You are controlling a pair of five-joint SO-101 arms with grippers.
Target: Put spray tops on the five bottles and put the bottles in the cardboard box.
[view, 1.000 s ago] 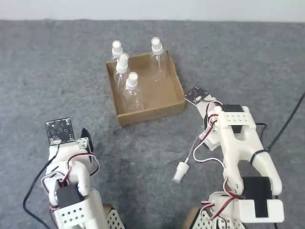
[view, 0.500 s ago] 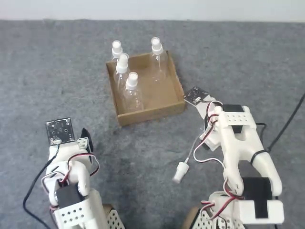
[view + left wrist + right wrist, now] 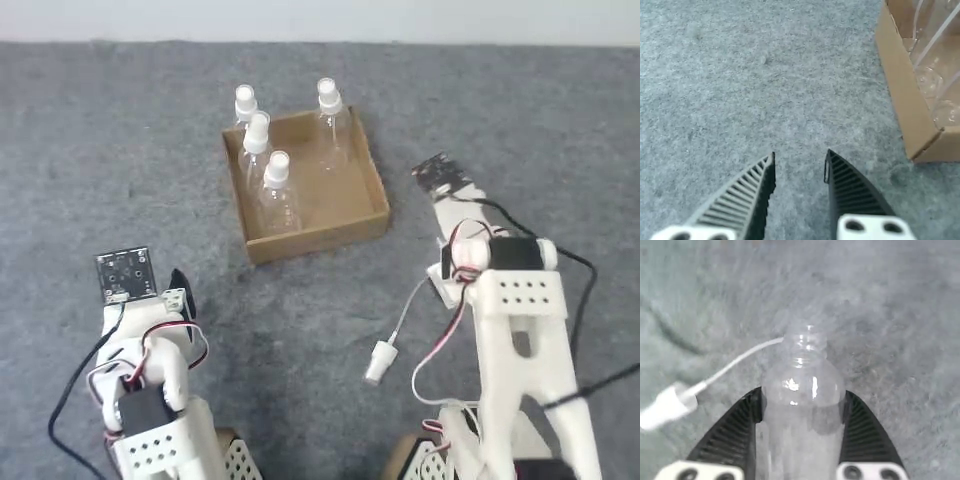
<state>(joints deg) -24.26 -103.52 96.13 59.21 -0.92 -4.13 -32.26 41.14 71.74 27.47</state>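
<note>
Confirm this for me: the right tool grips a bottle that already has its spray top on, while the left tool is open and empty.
Wrong on the top. The bottle in the right tool has a bare neck, as the right wrist view shows; a spray top lies loose on the carpet nearby. The left tool is open and empty.

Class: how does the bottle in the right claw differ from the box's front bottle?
The held bottle has a bare neck, the front bottle a white spray top. The held bottle sits in the right claw, the front bottle upright in the cardboard box. Both are clear.
</note>
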